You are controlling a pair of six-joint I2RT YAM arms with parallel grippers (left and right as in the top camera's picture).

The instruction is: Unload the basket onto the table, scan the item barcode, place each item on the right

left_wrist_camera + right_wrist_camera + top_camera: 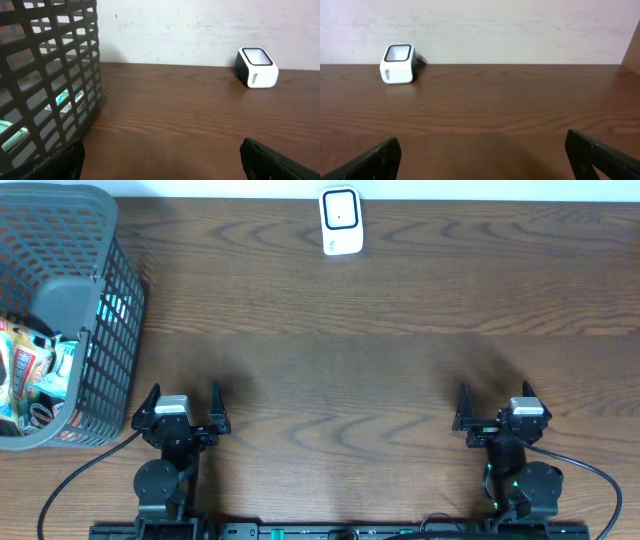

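Note:
A white barcode scanner (340,222) with a dark window stands at the table's far edge, also seen in the left wrist view (256,67) and the right wrist view (398,63). Colourful packaged items (30,370) lie inside a grey mesh basket (80,240) at the far left. My left gripper (182,410) rests open near the front edge, just right of the basket, with nothing between its fingers (280,162). My right gripper (497,412) is open too, empty, at the front right; its fingertips (372,162) frame bare wood.
The basket wall (50,75) fills the left of the left wrist view, close beside that gripper. A pale wall runs behind the table's far edge. Brown wood tabletop (340,350) stretches between the grippers and the scanner. Black cables trail at the front edge.

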